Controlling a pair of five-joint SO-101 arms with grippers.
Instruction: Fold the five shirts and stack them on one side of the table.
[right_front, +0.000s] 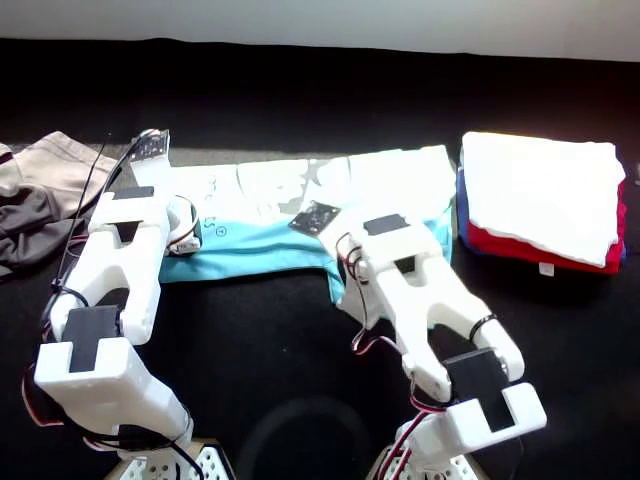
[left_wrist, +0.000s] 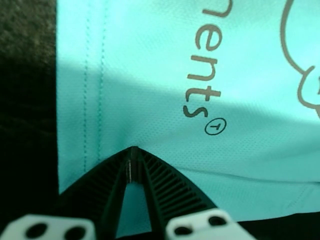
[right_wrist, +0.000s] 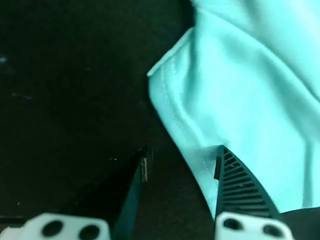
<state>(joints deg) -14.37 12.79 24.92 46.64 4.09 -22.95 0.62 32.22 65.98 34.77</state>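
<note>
Left claw (left_wrist: 132, 162): tips pinched to a point on the shirt (left_wrist: 175, 75), at its near hem close by one corner.
Right claw (right_wrist: 180, 155): jaws part open, straddling a rumpled edge of the shirt, one jaw over cloth and the other over bare black table (right_wrist: 65, 100).
Shirt: teal and printed, spread crosswise before both arms. Its long axis runs side to side in the high view, and bright light washes out its far half.
Lie from the claws: the cloth stretches away from both, toward the table's far side, and the near edge faces the arms.
Nearer arm: the left has its end in hand. The right sits farther along the same near edge, at a flap that droops toward the arms.
Coming move, by judgement: the right jaws need to shut on that flap before the near edge can be lifted evenly and folded away.
Stack (right_front: 540, 195): folded shirts, white over red and blue, on the right arm's side, just beside the shirt.
Heap (right_front: 40, 195): beige and grey shirts, unfolded, on the left arm's side.
Progress, by judgement: past halfway, with this shirt mid-fold.
</note>
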